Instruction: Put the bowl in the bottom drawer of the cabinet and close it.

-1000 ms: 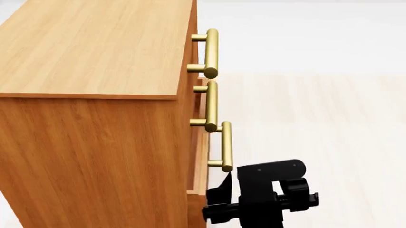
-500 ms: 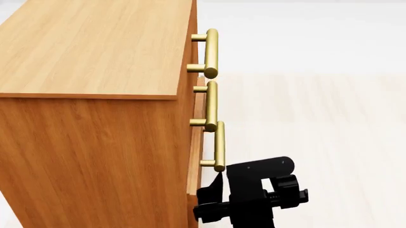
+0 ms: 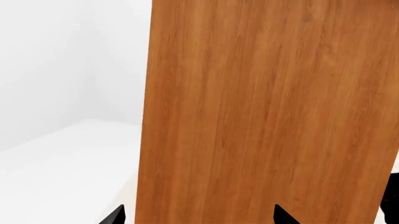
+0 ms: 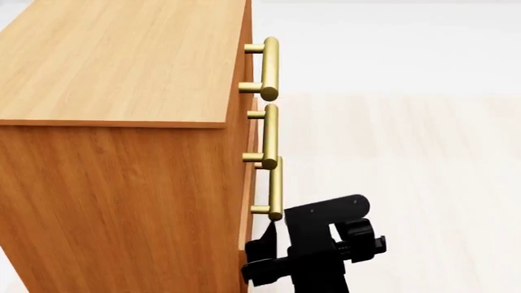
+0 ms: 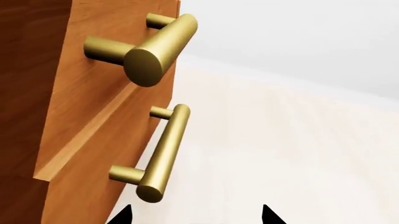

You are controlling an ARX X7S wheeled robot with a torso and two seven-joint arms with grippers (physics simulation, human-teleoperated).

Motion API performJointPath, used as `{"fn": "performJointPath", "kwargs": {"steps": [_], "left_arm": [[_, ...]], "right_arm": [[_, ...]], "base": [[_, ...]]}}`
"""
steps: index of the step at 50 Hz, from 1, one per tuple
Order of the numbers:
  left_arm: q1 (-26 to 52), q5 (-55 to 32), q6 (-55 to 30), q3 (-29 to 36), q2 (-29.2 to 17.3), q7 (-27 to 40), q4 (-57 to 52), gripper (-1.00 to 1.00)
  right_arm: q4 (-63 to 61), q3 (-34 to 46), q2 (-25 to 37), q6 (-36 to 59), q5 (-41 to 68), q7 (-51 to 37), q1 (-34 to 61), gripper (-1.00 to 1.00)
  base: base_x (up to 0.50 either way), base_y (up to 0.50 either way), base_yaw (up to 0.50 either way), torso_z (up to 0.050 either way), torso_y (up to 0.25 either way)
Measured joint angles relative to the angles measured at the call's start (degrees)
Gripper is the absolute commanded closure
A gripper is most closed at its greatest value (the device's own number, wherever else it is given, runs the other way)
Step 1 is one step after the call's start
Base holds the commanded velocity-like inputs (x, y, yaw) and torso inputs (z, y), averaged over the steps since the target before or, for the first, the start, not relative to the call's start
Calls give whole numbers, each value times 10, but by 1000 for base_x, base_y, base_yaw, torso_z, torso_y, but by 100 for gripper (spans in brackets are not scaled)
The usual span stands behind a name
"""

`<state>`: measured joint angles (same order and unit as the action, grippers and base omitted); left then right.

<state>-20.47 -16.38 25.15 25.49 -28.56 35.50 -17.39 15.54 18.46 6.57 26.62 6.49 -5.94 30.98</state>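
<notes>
The cabinet [image 4: 122, 152] fills the left of the head view, its three brass handles stacked along the front edge. The bottom drawer [image 4: 247, 210] stands out only a sliver beyond the drawers above, with its handle [image 4: 275, 186] lowest. Just below that handle's near end, my right gripper [image 4: 265, 241] is open and holds nothing. In the right wrist view the same handle [image 5: 163, 154] lies just beyond the open right gripper [image 5: 196, 217]. My left gripper [image 3: 198, 217] is open, facing the cabinet's plain side wall [image 3: 268, 112]. The bowl is out of view.
Pale wood floor [image 4: 407, 183] spreads to the right of the cabinet front. The middle drawer's handle [image 5: 149, 49] shows end-on above the bottom one. White floor and wall [image 3: 62, 93] lie beside the cabinet's side.
The bottom drawer has slid in toward the cabinet, its handle moving left to nearly line up with the two above. My right gripper moved left along with it.
</notes>
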Motion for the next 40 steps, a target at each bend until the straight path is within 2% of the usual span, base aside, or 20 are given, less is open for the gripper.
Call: {"fn": "performJointPath", "kwargs": {"steps": [24,40], "left_arm": [[0,1,-1,1,-1,3,-2,-100],[0,0,-3,1,-2,5,-4,-100]], "right_arm": [[-18,-4,49,78,131,175,23,-100],[-1,-8,82,132,184,261,54,-100]], "base": [[0,0,0,0,0],[0,0,0,0,0]]}}
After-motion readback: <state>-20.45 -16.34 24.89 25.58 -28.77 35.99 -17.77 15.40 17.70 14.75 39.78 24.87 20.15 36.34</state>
